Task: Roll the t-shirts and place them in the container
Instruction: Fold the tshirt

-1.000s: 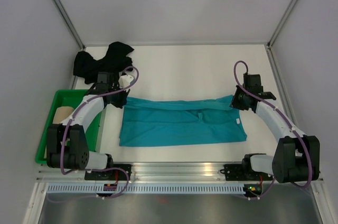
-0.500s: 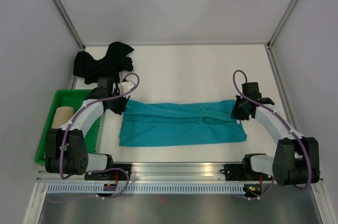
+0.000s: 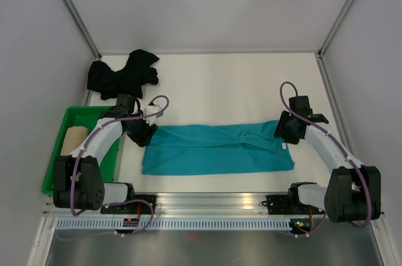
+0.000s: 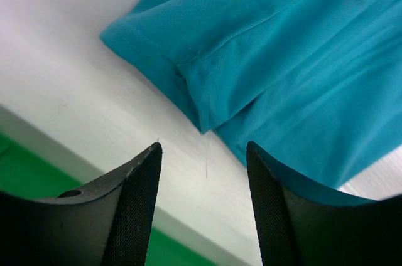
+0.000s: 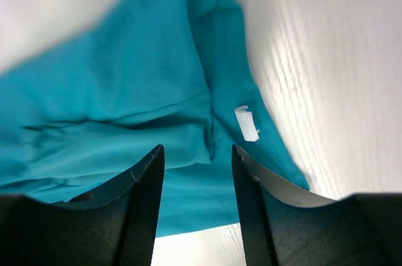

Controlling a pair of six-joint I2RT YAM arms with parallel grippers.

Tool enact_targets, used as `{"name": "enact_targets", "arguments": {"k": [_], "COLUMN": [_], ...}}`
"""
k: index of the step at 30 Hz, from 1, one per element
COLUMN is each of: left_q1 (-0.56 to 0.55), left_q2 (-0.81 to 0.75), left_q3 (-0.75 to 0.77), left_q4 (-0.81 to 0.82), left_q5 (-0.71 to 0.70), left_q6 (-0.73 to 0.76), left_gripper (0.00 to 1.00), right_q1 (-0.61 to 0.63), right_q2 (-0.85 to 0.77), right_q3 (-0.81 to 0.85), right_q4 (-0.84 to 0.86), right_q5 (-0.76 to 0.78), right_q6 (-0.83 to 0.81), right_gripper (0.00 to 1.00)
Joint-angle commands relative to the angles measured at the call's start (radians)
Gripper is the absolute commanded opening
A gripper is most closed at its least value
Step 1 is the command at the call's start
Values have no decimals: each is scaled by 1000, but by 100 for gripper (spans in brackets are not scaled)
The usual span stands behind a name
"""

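Jaws apart on L gripper (image 4: 203, 148) & R gripper (image 5: 198, 148); teal t-shirt (image 3: 213, 150) released, now folded narrower.

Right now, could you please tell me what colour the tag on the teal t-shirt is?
White; the tag shows clearest in the right wrist view.

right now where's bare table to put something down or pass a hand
Widest bare table: the far stretch beyond the teal t-shirt, from the black t-shirt to the right wall. A thin strip lies between its near edge and the front rail. Crowded: the left, with left gripper, green tray and tan roll; right gripper over the shirt's right end.
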Motion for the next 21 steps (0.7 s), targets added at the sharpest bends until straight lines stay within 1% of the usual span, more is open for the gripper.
{"name": "enact_targets", "arguments": {"k": [1,2,3,4,5,6,7,8,9,14,18,21], "left_q1": [3,1,-2,-1,-4,-7,-8,-8,-8,-10,-13,-17], "left_q2": [-63,-57,-31,-12,11,67,94,123,161,220,233,250], "left_q3": [148,166,200,214,226,248,258,269,278,243,200,171], "left_q4": [-148,-146,-143,-137,-128,-120,-117,-116,-116,-87,-45,-2], "left_q5": [19,12,6,5,-10,-18,-24,-32,-35,-15,18,26], "left_q6": [99,82,65,24,-4,-56,-85,-114,-161,-245,-288,-303], "left_gripper": [62,62,62,62,61,60,60,60,60,60,61,61], "right_q1": [19,33,74,102,133,185,205,222,253,329,371,389], "right_q2": [-122,-130,-127,-111,-63,-30,8,80,109,276,346,387], "right_q3": [134,175,196,228,246,263,306,329,349,404,401,394], "right_q4": [-35,-21,-11,3,26,34,37,34,35,52,71,82], "right_q5": [96,112,119,129,139,139,139,138,139,130,132,142], "right_q6": [-4,-1,7,10,12,13,15,16,15,4,7,15], "right_gripper": [54,55,60,61,62,62,62,62,62,62,62,59]}}
